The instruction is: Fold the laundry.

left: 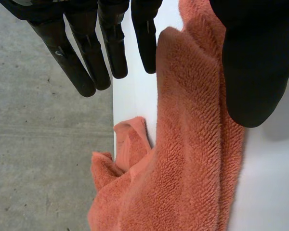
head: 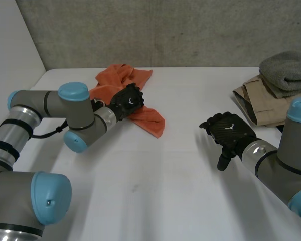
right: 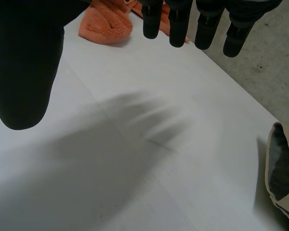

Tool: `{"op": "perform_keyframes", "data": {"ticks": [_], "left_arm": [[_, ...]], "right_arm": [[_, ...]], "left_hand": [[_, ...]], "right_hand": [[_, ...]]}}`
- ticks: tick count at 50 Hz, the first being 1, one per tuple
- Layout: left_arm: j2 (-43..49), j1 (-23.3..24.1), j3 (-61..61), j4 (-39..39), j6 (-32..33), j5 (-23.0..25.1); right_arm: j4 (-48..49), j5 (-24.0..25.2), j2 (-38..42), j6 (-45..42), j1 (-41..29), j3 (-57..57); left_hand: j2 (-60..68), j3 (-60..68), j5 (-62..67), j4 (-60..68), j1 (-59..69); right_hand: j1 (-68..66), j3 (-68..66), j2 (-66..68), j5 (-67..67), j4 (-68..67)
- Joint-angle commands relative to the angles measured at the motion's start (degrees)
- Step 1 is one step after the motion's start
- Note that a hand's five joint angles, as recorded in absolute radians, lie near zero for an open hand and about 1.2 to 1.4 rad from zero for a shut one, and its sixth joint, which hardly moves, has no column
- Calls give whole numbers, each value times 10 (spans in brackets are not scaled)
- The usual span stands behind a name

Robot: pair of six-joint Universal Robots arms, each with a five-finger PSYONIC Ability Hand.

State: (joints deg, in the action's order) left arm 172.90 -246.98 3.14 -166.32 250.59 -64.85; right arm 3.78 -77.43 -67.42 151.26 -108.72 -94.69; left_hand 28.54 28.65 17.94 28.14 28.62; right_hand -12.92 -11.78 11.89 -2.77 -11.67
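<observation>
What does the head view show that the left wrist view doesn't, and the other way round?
The head view adds the right hand, open over the white table, and a grey towel stacked on a beige garment at the table's far right. The left wrist view adds the left hand from its palm side, fingers straight, above a raised fold of the orange towel, with the towel's looped pile visible. Both share the left hand, the orange towel and the white table.

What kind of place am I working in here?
Probably a lab or test bench, not a home: a bare white table against a plain concrete wall, with only an orange towel and a small pile of folded clothes staged on it.
</observation>
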Motion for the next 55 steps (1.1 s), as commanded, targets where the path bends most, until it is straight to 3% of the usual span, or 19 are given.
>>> {"op": "perform_keyframes", "data": {"ticks": [1,5,6,7,8,16,30,35,40,45,49,54,55], "left_arm": [[7,0,-20,31,3,10],[14,0,-35,50,6,18],[14,0,-38,53,6,22],[15,0,-39,60,7,31],[14,0,-38,61,7,35],[-41,6,6,51,-24,21],[-315,48,284,-73,-397,-12],[-417,81,422,-80,-546,18],[-446,135,513,-97,-638,51],[-422,178,531,-113,-681,26],[-420,178,525,-74,-693,1],[-450,124,482,-61,-685,-61],[-452,114,473,-66,-680,-75]], "right_arm": [[0,0,0,0,0,0],[0,0,1,-1,1,1],[0,0,1,-1,1,0],[0,0,1,-2,1,0],[0,0,1,-3,1,0],[0,0,0,-15,1,-1],[0,-3,-12,-22,4,-3],[0,-8,-17,-20,10,0],[0,-21,-18,-19,18,7],[-4,-48,-12,-18,22,16],[-9,-75,-6,-18,24,25],[-38,-95,-11,-10,13,43],[-43,-97,-12,-8,10,48]], "left_hand": [[64,63,70,68,63],[213,212,219,217,213],[285,284,291,289,285],[479,478,485,483,478],[514,513,520,518,513],[515,513,521,519,514],[515,513,521,519,514],[515,513,521,519,514],[515,513,521,519,514],[515,513,521,519,514],[203,201,209,207,202],[-174,-175,-168,-170,-175],[-185,-187,-179,-181,-186]], "right_hand": [[29,18,-19,28,17],[29,18,-19,28,17],[29,18,-19,28,17],[29,18,-19,28,17],[29,18,-19,28,17],[29,18,-19,28,17],[29,18,-19,28,17],[29,18,-19,28,17],[29,18,-19,28,17],[29,18,-19,28,17],[29,18,-19,28,17],[29,18,-19,28,17],[29,18,-19,28,17]]}}
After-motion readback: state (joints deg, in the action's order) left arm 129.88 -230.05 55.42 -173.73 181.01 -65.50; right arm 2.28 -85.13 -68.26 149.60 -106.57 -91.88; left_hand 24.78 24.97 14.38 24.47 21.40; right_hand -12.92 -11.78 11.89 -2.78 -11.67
